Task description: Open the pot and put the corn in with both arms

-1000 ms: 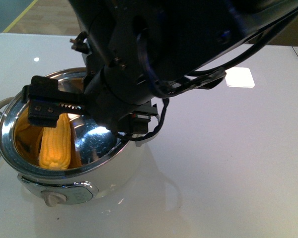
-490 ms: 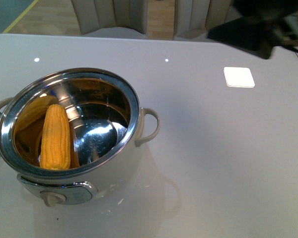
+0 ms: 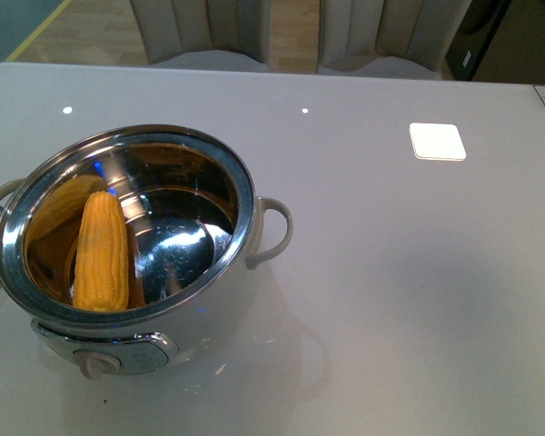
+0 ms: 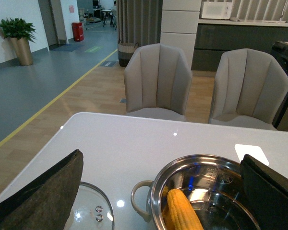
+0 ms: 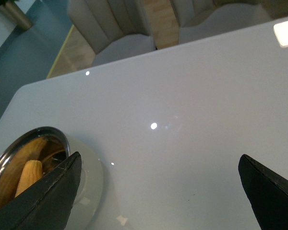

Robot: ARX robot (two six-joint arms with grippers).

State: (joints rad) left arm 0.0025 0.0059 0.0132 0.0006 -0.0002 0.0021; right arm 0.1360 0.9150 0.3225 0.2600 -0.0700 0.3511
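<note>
The corn (image 3: 102, 252) lies inside the open pot (image 3: 127, 341), with the lid (image 4: 92, 212) on the table beside it, so the task looks finished. Both the left gripper (image 4: 163, 191) and the right gripper (image 5: 158, 191) are spread wide and empty, above the table. What remains is probably only to park the arms.
</note>
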